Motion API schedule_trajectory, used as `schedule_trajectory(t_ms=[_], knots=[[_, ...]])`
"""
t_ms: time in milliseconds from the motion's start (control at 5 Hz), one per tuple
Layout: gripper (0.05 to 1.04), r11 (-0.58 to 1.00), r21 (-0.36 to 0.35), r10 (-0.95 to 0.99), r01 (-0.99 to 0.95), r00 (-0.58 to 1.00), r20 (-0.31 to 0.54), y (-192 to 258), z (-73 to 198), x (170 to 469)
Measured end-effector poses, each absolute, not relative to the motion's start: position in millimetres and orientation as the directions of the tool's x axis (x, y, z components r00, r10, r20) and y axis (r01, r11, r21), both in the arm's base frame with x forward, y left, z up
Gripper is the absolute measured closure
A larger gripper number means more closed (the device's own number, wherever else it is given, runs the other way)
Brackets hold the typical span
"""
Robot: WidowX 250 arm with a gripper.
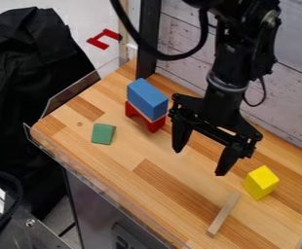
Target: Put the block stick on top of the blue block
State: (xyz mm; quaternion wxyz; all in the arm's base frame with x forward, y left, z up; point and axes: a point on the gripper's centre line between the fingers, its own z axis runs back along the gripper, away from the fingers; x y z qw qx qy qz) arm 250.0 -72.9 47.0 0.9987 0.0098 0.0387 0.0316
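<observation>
Four smooth blocks and one stick are on a tabletop (124, 159) of glued wooden strips, light and dark: one oblong blue block (147, 99) atop one arch-shaped red block (155, 125), one flat-faced green block (103, 133) near them, one chunky yellow block (261, 182), and, near it, the thin, straight block stick (224, 214) of pale wood. One black gripper (199, 162) hangs over the wood, its two tapering fingers spread wide

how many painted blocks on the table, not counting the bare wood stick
4: a blue block resting on a red arch block, a green block toward the picture's left, and a yellow block toward its right.
</observation>
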Motion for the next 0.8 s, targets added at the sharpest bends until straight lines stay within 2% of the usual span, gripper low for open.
schedule_trajectory(t_ms=[200, 800], knots=[[0.084, 0.998, 0.032, 0.066, -0.062, 0.992, -0.109, -71.7, 38.8, 245.0], [0.084, 1.0, 0.007, 0.019, -0.019, 0.997, -0.081, -98.8, 38.5, 242.1]])
